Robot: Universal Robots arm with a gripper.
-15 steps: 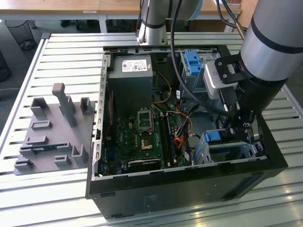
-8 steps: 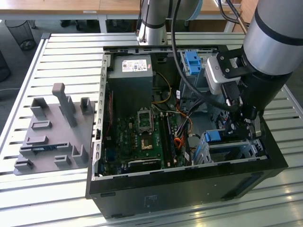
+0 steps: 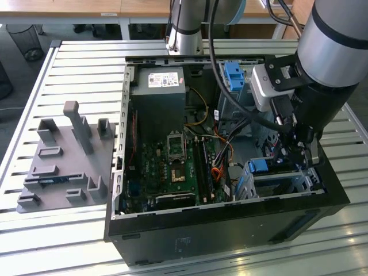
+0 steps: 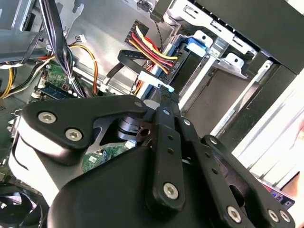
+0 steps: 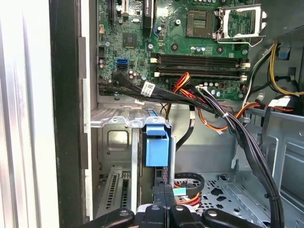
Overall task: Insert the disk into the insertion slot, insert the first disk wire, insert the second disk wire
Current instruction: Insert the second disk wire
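Disk (image 5: 156, 152) edgewise in insertion slot (image 5: 114, 142)

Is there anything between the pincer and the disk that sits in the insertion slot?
Nothing visible does. In the second wrist view the pincer is close to the end of the disk in the insertion slot; a red, yellow and black wire bundle plugs in beside it.

Arm (image 3: 333, 40) angled steeply down, end effector (image 3: 294, 150) lowered, fingers seemingly pressed together
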